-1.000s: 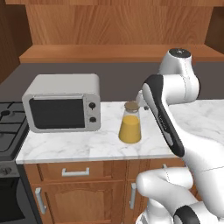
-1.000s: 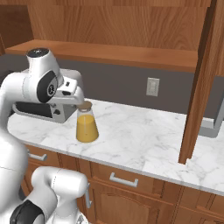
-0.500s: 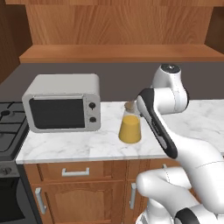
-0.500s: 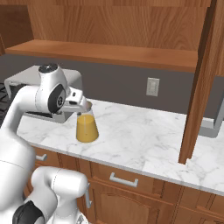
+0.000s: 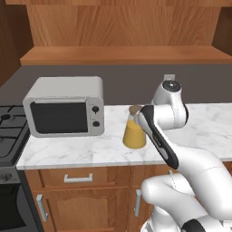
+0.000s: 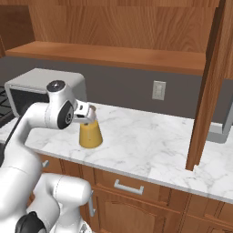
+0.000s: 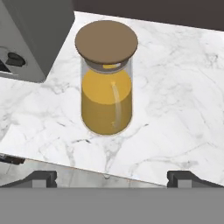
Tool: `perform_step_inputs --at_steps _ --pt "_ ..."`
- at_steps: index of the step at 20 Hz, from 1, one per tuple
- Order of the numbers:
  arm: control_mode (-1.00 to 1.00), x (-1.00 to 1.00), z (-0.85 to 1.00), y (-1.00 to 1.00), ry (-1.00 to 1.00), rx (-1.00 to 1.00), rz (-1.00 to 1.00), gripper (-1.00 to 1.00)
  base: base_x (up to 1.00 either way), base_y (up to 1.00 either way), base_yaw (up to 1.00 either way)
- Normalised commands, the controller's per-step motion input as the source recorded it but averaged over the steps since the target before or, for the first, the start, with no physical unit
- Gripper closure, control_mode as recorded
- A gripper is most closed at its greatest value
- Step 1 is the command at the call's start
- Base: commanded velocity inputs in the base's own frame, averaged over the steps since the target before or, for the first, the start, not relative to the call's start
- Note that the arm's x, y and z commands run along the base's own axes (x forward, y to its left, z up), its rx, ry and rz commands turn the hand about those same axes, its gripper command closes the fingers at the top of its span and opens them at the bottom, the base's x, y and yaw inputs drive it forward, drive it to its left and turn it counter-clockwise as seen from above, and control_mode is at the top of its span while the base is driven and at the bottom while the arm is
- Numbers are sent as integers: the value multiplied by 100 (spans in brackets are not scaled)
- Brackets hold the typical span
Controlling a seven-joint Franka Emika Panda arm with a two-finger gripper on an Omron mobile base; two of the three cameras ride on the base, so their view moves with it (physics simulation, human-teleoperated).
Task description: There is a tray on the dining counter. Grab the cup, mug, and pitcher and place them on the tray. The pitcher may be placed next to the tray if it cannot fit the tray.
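Wide-open gripper [image 7: 112,177] hovers in front of the pitcher [image 7: 106,87], which stands on marble just beside the microwave [image 5: 65,112]; glass, smooth, liquid-heavy and likely fragile, it seems best gripped at the neck below the cork lid [image 7: 106,41].

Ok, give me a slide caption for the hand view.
Open pincer hovering in front of the cork-lidded pitcher of orange liquid on the marble counter, beside the microwave.

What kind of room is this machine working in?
A home kitchen, most likely: a microwave on a marble counter, wooden drawers beneath, a stove alongside, and a pitcher of orange drink.
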Motion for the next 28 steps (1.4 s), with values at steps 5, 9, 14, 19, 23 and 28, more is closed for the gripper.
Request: perform_step_inputs --at_steps 5,9,14,19,23,28 --pt "-100 32 -3 0 0 0 0 -100 0 0 0" --pt "-100 28 -7 0 0 0 0 -100 0 0 0" --pt "-100 21 -16 0 0 0 0 -100 0 0 0" --pt "-100 23 -20 0 0 0 0 -100 0 0 0" --pt "-100 23 -22 0 0 0 0 -100 0 0 0" --pt "-100 20 -20 0 0 0 0 -100 0 0 0"
